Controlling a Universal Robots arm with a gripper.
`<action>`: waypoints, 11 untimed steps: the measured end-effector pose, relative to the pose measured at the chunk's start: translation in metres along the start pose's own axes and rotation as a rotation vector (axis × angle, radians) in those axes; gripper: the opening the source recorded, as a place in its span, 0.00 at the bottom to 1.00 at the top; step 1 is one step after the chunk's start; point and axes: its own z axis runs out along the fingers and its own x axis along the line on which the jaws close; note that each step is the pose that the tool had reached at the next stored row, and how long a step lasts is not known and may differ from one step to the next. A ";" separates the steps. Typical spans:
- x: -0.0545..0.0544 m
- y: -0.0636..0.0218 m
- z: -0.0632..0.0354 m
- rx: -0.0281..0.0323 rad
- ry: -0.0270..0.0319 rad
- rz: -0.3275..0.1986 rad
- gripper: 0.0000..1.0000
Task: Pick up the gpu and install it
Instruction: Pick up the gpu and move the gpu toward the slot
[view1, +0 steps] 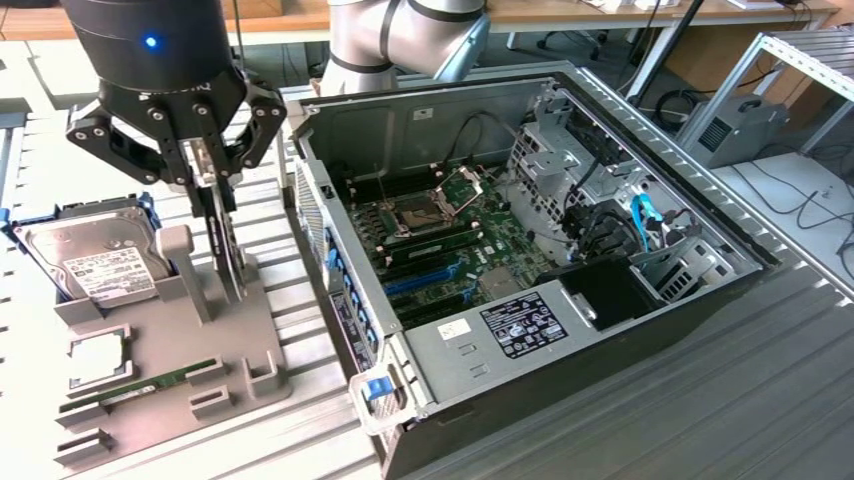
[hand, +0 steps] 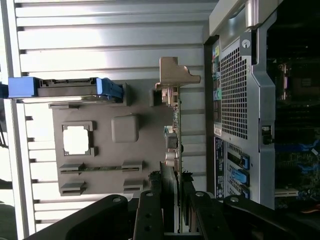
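We see the black gripper (view1: 211, 185) partly closed, clamping the thin black gpu card (view1: 228, 250) by its top edge. The card stands on edge at the grey parts holder (view1: 200, 340), likely to keep its connector edge downward.

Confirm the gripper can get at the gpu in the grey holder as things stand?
Probably yes: the gripper sits right over the gpu, standing on edge in the grey holder, fingers closed on its top edge. The hard drive alongside is apart from it.
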 end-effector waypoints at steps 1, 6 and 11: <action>0.000 0.0000 -0.0004 0.0000 0.0000 0.000 0.27; 0.000 0.0000 -0.0030 0.0000 0.0000 0.000 0.27; 0.000 0.0000 -0.0061 0.0000 0.0000 0.000 0.27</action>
